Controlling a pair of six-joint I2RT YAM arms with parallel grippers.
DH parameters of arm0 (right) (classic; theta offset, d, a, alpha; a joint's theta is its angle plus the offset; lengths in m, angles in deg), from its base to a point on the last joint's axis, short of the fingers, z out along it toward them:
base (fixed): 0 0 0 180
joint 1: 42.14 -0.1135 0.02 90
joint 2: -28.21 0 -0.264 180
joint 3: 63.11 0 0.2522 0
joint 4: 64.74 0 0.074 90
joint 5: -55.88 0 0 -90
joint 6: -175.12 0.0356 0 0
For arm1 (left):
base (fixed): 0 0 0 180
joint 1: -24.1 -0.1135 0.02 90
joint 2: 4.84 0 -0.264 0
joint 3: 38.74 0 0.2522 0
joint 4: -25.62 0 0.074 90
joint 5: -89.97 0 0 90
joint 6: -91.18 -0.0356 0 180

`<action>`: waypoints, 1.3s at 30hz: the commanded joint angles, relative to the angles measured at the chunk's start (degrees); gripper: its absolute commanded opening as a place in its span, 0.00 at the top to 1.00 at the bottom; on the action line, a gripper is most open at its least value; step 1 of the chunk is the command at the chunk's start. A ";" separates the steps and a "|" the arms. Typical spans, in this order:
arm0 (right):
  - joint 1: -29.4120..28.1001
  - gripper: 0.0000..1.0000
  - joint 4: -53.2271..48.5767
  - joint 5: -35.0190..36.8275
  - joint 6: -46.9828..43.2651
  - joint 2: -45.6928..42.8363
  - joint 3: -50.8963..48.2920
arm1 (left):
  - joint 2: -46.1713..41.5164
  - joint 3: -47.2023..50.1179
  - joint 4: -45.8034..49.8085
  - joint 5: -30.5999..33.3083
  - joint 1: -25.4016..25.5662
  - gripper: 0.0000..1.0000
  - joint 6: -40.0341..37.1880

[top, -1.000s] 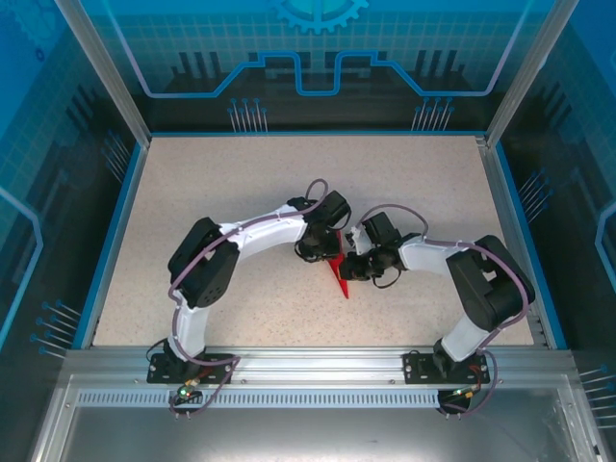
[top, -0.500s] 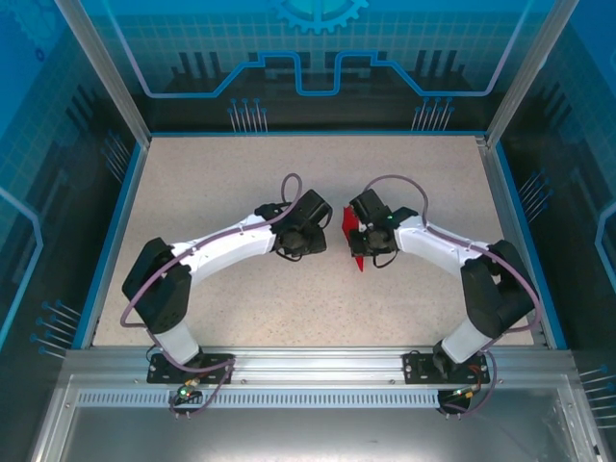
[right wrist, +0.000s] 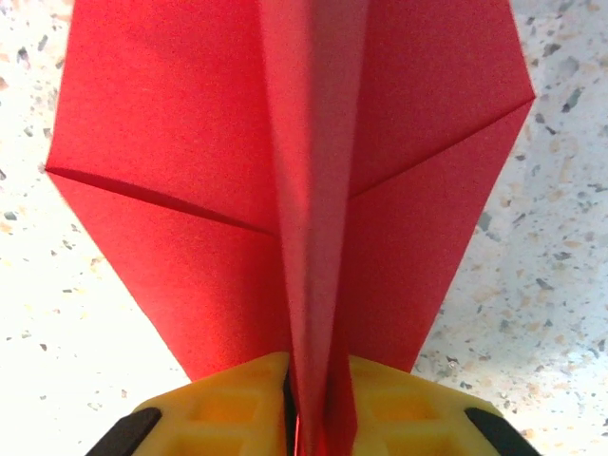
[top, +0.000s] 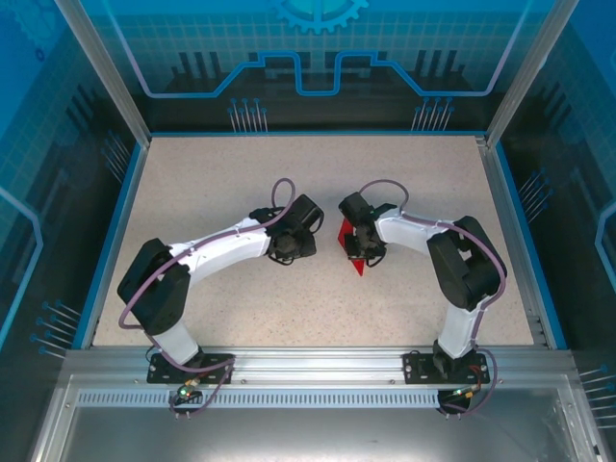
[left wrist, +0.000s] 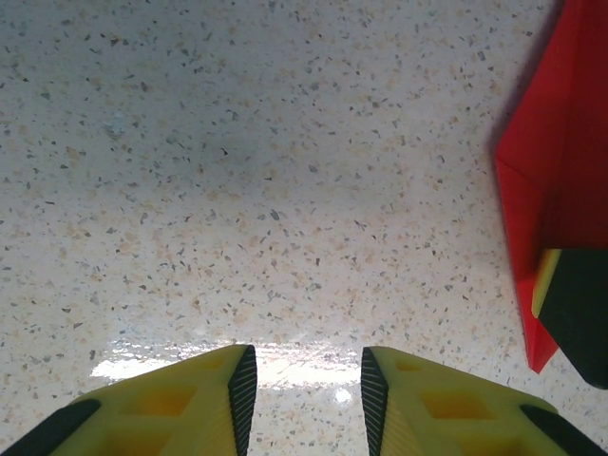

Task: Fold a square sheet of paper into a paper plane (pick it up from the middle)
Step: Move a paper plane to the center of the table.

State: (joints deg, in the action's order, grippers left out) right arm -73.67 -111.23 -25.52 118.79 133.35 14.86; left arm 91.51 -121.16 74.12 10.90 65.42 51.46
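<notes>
The square sheet of paper is folded into a red paper plane (right wrist: pixel 190 142) with flat wings and a central lengthwise keel. My right gripper (right wrist: pixel 313 380) is shut on that keel, and the wings spread to either side above the yellow fingers. From above, the paper plane (top: pixel 358 266) shows under the right gripper (top: pixel 364 243) near the table's middle, its tip pointing toward the near edge. My left gripper (left wrist: pixel 309 366) is open and low over bare tabletop with nothing between its pads. It sits to the left of the paper plane (left wrist: pixel 560 161) and apart from it. The left gripper (top: pixel 294 241) faces the right one.
The speckled beige tabletop (top: pixel 221 183) is bounded by a blue rim and metal frame posts (top: pixel 106 77). One fingertip (left wrist: pixel 575 309) of the right gripper sits against the paper. Both arms bend inward toward the middle.
The left gripper has opened and drawn off to the left, away from the paper. The right gripper has carried the plane a little toward the back, and its arm has folded in.
</notes>
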 commanded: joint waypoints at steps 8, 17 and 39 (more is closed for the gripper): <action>-1.75 0.81 -3.84 0.97 1.31 4.24 0.66 | -1.47 1.71 -1.26 -0.49 -1.32 0.63 0.13; -2.69 0.79 -7.87 3.33 1.27 5.89 6.64 | -2.70 2.53 -1.87 -0.02 -1.55 0.63 1.05; -2.80 0.23 -13.63 14.16 -4.14 -20.31 8.76 | -16.08 9.09 0.44 12.77 -6.59 0.62 -1.90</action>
State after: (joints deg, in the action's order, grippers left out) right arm -75.92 -123.28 -17.87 117.04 119.10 24.25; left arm 79.01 -114.56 72.48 18.51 60.83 51.13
